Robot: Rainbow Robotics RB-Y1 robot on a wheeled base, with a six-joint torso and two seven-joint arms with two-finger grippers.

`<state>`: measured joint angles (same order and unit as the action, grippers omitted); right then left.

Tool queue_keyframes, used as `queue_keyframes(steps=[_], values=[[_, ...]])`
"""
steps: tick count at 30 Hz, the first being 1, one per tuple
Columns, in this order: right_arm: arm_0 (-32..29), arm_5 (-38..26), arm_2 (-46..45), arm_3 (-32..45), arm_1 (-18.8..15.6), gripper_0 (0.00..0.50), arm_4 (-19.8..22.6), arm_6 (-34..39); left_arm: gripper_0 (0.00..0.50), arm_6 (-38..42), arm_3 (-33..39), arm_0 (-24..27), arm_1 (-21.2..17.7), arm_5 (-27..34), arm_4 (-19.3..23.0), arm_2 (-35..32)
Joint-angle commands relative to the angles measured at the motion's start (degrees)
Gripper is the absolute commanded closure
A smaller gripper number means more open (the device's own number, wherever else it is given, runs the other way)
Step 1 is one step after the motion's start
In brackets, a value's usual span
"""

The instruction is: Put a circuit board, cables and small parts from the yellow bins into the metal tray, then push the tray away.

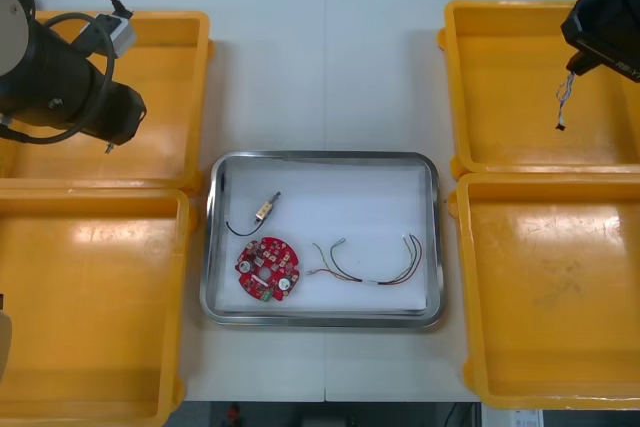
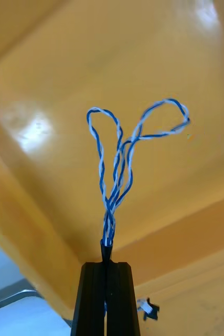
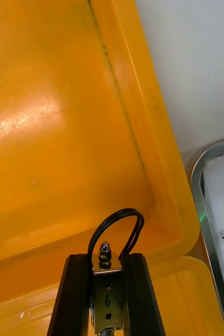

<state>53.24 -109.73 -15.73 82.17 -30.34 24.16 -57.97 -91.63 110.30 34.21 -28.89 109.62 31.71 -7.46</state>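
Note:
The metal tray (image 1: 215, 247), white inside, sits mid-table and holds a round red circuit board (image 1: 268, 269), a small metal part (image 1: 266, 208) with a black cable, and a cable (image 1: 370, 269) of thin coloured wires. My left gripper (image 1: 108, 144) (image 3: 106, 260) hangs over the far left yellow bin (image 1: 170, 37), shut on a small metal part (image 3: 106, 296) with a black cable loop (image 3: 117, 223). Over the far right yellow bin (image 1: 510, 67), my right gripper (image 1: 578, 59) (image 2: 107, 265) is shut on a twisted blue and white cable (image 2: 117, 157) (image 1: 565, 102), which dangles from it.
Two more yellow bins, near left (image 1: 90, 297) and near right (image 1: 550, 287), flank the tray. The tray's rim (image 3: 198, 178) lies just beyond the left bin's wall (image 3: 143, 121). Bare table stretches beyond the tray's far edge.

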Motion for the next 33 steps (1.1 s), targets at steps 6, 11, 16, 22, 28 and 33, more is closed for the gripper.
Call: queue_keyframes(steps=[6, 11, 16, 22, 28, 33], values=[[-8.51, -0.27, 6.68, 24.53, -6.23, 0.5, 11.17, -1.35, 0.496, 6.99, 2.2, -0.64, 0.68, 0.38, -0.42, -1.33], [-11.94, -0.27, 9.31, 31.56, -8.51, 0.5, 18.2, -3.11, 0.496, 6.99, 2.2, -0.64, 0.68, 0.38, -0.33, -1.33], [-12.2, -0.27, 10.37, 35.42, -9.74, 0.5, 23.3, -10.23, 0.494, 6.99, 2.2, -0.64, 0.68, 0.38, -0.16, -1.42], [-12.2, -0.27, 13.18, 39.56, -10.0, 0.5, 26.11, -18.05, 0.496, 7.08, 2.2, -0.64, 0.68, 0.38, 0.02, -1.42], [-12.2, -0.27, 21.18, 43.86, -11.15, 0.5, 25.41, -25.17, 0.494, 7.25, 2.2, -0.64, 0.68, 0.38, 0.1, -1.33], [-11.67, -0.22, 28.65, 44.74, -10.53, 0.5, 24.44, -31.59, 0.494, 7.34, 2.2, -0.64, 0.68, 0.38, 0.19, -1.42]])
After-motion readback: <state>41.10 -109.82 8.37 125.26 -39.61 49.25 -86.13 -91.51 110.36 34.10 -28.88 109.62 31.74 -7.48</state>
